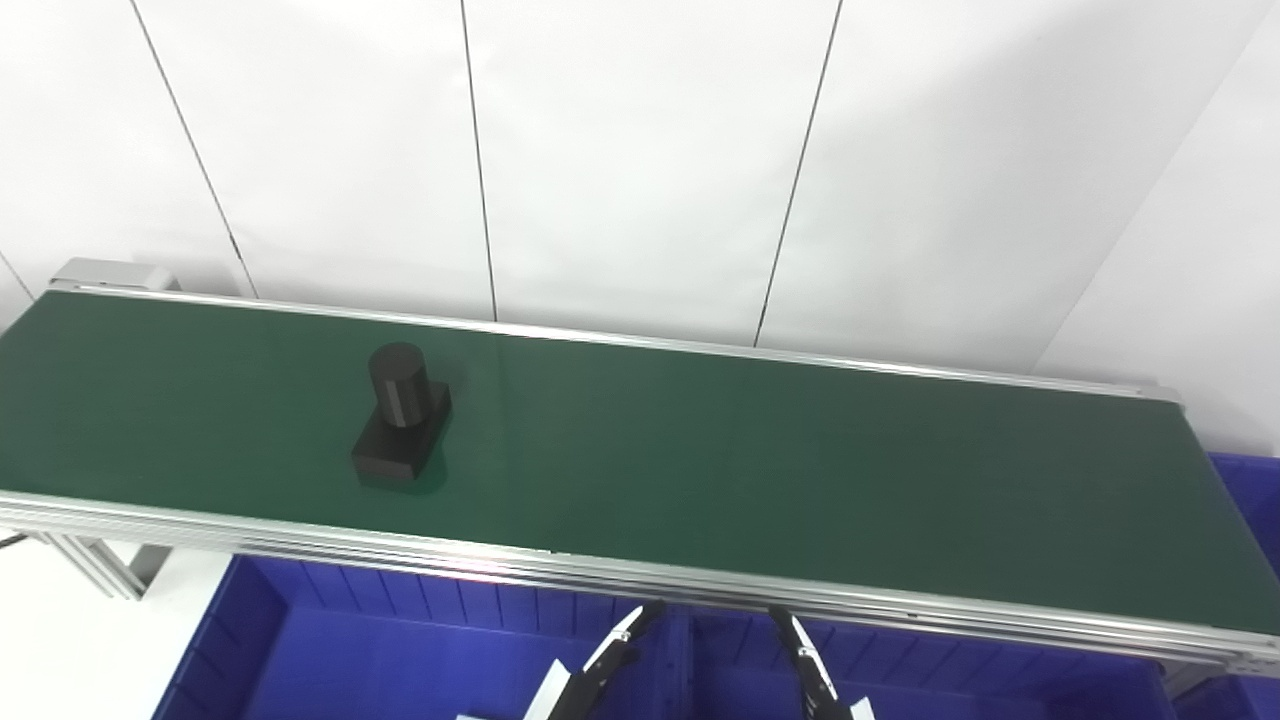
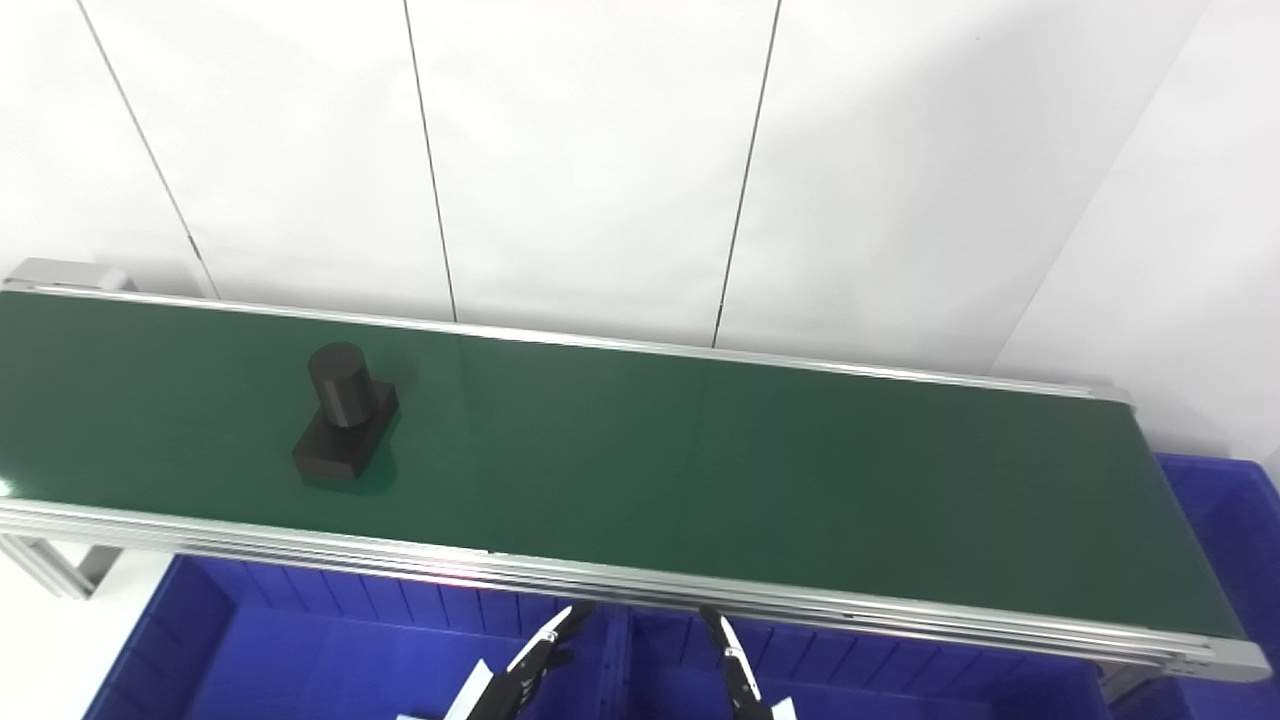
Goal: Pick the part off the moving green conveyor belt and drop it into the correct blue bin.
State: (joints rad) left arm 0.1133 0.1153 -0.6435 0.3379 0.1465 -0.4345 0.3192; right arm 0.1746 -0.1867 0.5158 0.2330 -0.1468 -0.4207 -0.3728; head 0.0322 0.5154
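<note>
At six o'clock, at the very bottom edge, only the fingertips of the left hand (image 1: 600,665) and the right hand (image 1: 808,668) show, poking up over the blue bins; so little of either is in view that I cannot tell whether they are spread or closed, though neither holds anything I can see. Under them lie the near left blue bin (image 1: 300,650) and the near right blue bin (image 1: 950,680), divided by a wall about where the hands wait, and a third blue bin (image 1: 1250,510) peeks out at three o'clock past the belt's end. Beyond the aluminium rail (image 1: 640,585) runs the green conveyor belt (image 1: 800,480), and on it at about nine o'clock, well apart from both hands, stands the black part (image 1: 403,425), an upright cylinder on a rectangular block. The chief risk, I judge, is timing: the belt moves (its direction cannot be read here), so a late reach closes on bare belt or clips the cylinder and topples it. A low approach could also catch the rail. Nothing visible marks which bin is correct, so a wrong drop is possible.
</note>
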